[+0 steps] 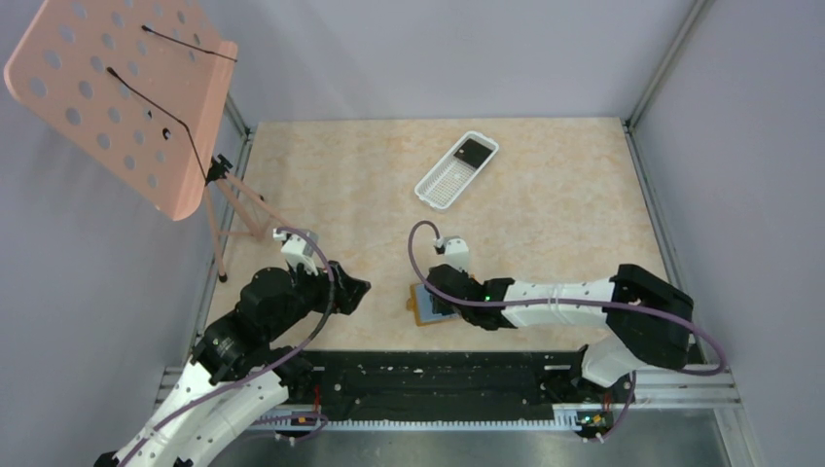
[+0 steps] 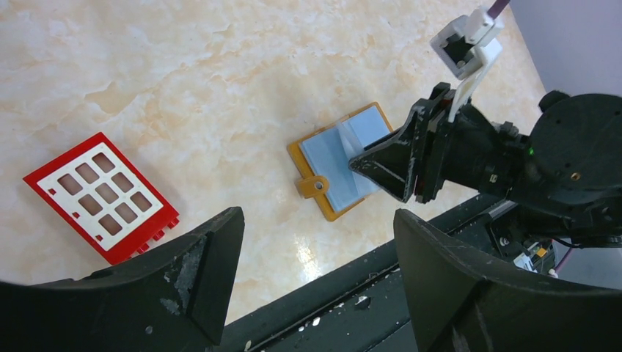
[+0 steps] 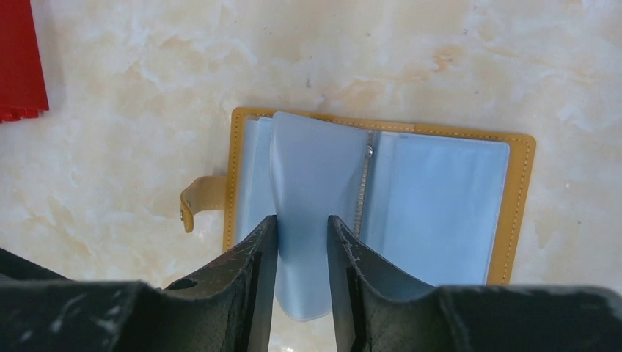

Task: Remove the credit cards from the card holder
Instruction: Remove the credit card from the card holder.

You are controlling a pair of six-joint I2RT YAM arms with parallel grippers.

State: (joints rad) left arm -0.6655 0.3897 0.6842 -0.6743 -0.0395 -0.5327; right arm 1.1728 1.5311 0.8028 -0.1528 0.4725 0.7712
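Note:
The tan card holder (image 1: 421, 311) lies open on the table near the front edge, its tab to the left and its pale blue inner panels up; it also shows in the left wrist view (image 2: 306, 158) and the right wrist view (image 3: 522, 198). My right gripper (image 1: 435, 292) (image 3: 302, 224) is over its left half. Its fingers are closed to a narrow gap on a pale blue sleeve page that stands up from the holder and reaches past its near edge. My left gripper (image 1: 356, 289) (image 2: 315, 224) is open and empty, to the left of the holder above the table.
A red flat piece with a white grid (image 2: 103, 194) lies left of the holder, its edge in the right wrist view (image 3: 18, 59). A white slotted tray (image 1: 457, 170) sits at the back. A pink perforated stand (image 1: 117, 88) rises at the far left.

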